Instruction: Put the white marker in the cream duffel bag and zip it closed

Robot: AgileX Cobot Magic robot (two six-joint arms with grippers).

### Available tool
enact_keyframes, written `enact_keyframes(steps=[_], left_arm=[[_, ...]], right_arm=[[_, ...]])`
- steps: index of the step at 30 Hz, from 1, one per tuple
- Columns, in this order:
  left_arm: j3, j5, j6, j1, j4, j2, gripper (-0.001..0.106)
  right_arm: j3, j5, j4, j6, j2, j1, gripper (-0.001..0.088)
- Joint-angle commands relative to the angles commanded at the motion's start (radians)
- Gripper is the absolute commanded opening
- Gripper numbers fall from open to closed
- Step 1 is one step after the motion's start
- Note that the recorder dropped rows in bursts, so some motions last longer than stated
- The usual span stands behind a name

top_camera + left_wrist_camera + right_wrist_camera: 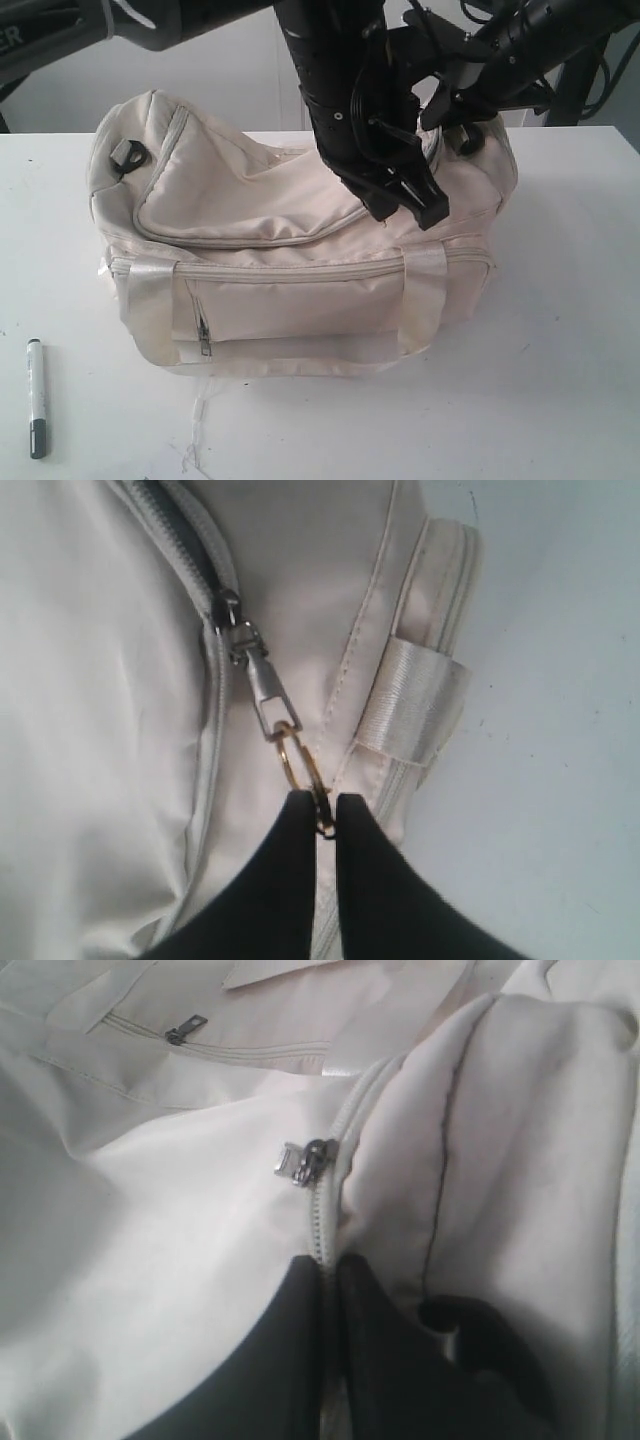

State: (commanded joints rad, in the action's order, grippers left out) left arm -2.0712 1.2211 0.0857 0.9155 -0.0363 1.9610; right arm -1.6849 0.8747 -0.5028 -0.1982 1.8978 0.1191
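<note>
Brass ring (283, 752) of zip pull (262, 695) pinched between your left gripper (322, 808) tips; right gripper (328, 1268) clamped on cream duffel bag (250, 200) seam. Pull straight along zip, keep seam taut.

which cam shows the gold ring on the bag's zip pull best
Left wrist view: the gold ring is close and sharp, hanging off the zip pull, pinched by the left claw. In the exterior view the arms hide it. The right wrist view shows only a zip slider, no ring.
</note>
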Motion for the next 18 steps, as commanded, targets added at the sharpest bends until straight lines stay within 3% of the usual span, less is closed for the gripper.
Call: enact_keyframes(steps=[18], left_arm=[[0.000, 0.000, 0.014, 0.000, 0.005, -0.013, 0.000]], right_arm=[[0.000, 0.000, 0.005, 0.000, 0.000, 0.000, 0.0000]])
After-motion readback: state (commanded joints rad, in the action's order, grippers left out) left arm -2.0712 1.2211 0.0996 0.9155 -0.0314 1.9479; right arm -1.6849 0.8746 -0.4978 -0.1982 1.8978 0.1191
